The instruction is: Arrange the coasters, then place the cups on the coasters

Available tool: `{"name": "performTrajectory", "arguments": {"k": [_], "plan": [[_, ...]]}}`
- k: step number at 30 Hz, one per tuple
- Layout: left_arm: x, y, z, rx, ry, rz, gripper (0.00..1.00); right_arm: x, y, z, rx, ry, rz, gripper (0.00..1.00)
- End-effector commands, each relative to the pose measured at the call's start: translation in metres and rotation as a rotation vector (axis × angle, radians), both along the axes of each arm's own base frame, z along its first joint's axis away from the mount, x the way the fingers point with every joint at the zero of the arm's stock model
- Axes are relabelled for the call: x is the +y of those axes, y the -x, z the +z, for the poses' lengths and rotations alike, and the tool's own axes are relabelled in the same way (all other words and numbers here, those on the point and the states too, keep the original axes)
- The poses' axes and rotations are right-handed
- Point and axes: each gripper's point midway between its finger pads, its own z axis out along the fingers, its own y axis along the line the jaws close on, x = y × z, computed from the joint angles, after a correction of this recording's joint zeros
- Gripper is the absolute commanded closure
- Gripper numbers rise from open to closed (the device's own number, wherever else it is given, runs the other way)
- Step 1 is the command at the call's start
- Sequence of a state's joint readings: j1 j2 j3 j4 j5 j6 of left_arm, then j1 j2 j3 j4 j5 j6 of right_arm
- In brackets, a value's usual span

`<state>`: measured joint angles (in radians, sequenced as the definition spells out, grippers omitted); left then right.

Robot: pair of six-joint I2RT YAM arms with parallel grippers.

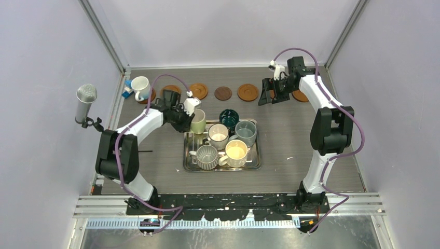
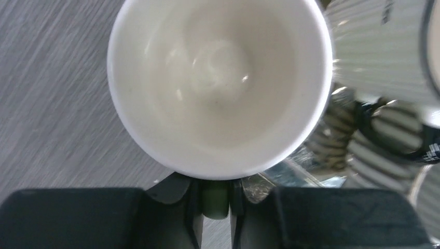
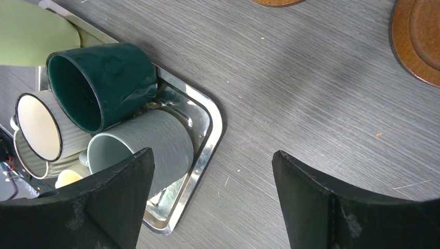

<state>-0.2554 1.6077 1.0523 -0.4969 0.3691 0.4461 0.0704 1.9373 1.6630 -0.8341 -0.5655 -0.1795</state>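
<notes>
1. At the far-left corner of the steel tray (image 1: 254,165), the left end effector (image 2: 215,199) pinches the handle of the pale green cup (image 2: 220,83).
2. The right end effector (image 3: 211,171) hangs spread above the desk (image 3: 311,93), near the far row of coasters (image 1: 247,92).
3. A white cup (image 1: 140,85) stands on the leftmost coaster.

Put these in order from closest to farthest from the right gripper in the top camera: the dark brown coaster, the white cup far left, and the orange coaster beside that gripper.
1. Orange coaster, just left of the right gripper.
2. Dark brown coaster, further left in the same row.
3. White cup, at the far-left back corner.
</notes>
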Motion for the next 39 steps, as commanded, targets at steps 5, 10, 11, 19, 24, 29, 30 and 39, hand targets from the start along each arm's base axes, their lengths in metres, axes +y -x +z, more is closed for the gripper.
{"name": "performTrajectory", "arguments": {"k": [5,10,11,19,24,29,30,39], "plan": [[-0.006,-0.013,0.039,-0.1,0.056,0.017,1.0,0.003,-0.004,0.015,-0.049,-0.009,-0.005,0.12],[-0.002,-0.05,0.077,-0.233,0.114,0.11,1.0,0.004,-0.006,0.016,-0.049,-0.021,-0.013,0.12],[0.001,-0.058,0.083,-0.261,0.121,0.133,1.0,0.005,-0.006,0.017,-0.05,-0.023,-0.012,0.12],[0.034,-0.125,0.123,-0.489,0.108,0.276,1.0,0.004,-0.006,0.016,-0.052,-0.014,-0.012,0.12],[0.059,-0.162,0.132,-0.55,0.085,0.344,1.0,0.002,-0.007,0.017,-0.057,-0.005,-0.015,0.12],[0.087,-0.194,0.124,-0.551,0.073,0.392,1.0,0.002,-0.008,0.017,-0.062,0.0,-0.013,0.12],[0.091,-0.2,0.124,-0.558,0.071,0.393,1.0,0.001,-0.009,0.017,-0.065,0.0,-0.014,0.12],[0.133,-0.231,0.101,-0.528,0.081,0.496,1.0,0.0,-0.009,0.018,-0.071,0.01,-0.015,0.12]]}}
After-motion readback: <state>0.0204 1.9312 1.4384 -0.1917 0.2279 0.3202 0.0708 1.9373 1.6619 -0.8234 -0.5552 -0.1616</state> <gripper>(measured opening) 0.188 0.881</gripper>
